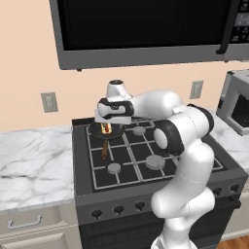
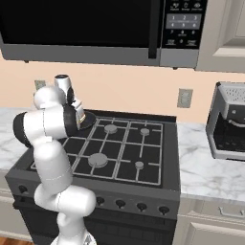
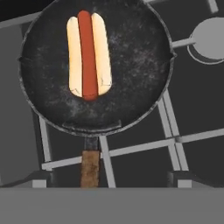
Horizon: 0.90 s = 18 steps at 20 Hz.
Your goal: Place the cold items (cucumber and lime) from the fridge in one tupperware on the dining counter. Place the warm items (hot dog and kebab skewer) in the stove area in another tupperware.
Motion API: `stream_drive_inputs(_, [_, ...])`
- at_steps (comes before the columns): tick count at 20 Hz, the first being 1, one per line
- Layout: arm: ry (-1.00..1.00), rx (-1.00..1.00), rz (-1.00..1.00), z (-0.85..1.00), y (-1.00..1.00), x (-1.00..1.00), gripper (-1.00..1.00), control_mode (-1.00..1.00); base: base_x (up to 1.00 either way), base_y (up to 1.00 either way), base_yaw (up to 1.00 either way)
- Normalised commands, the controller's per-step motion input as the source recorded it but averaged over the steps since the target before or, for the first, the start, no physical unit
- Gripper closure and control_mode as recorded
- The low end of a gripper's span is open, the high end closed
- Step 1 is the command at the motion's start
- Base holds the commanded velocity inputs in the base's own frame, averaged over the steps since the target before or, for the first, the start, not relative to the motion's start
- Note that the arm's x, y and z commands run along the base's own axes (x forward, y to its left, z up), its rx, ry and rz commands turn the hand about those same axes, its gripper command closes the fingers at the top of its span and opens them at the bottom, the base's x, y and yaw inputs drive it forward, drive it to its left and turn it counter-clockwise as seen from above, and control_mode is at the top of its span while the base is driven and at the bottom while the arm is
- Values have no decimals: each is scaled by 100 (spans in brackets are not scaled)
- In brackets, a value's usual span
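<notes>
The hot dog (image 3: 89, 56), a tan bun with a red sausage, lies in a round black pan (image 3: 135, 70) on the back left burner of the black gas range (image 1: 146, 160). In the left base view the hot dog (image 1: 106, 128) peeks out just under my hand. My gripper (image 3: 110, 179) hangs straight over the pan, open, with its dark fingertips (image 3: 40, 180) spread wide and nothing between them. It sits above the pan's brown handle (image 3: 90, 168), short of the hot dog. The arm hides most of the pan (image 2: 89, 119) in the right base view.
White marble counters flank the range (image 1: 34, 165) (image 2: 210, 167). A grey appliance (image 2: 229, 119) stands on the right counter. A dark microwave (image 1: 141, 29) hangs low over the stove. The other burners (image 2: 98, 159) carry nothing.
</notes>
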Motion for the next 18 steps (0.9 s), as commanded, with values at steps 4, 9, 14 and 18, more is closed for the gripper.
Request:
stream_drive_inputs(4, [0, 0, 0, -36, 1, 26, -100, -100, 0, 0, 0])
stream_drive_inputs(9, [0, 0, 0, -23, 0, 24, -100, -100, 0, 0, 0])
stream_drive_inputs(14, [0, 0, 0, -13, 0, 48, -100, -100, 0, 0, 0])
stream_drive_inputs(18, [0, 0, 0, -15, 0, 46, -100, -100, 0, 0, 0])
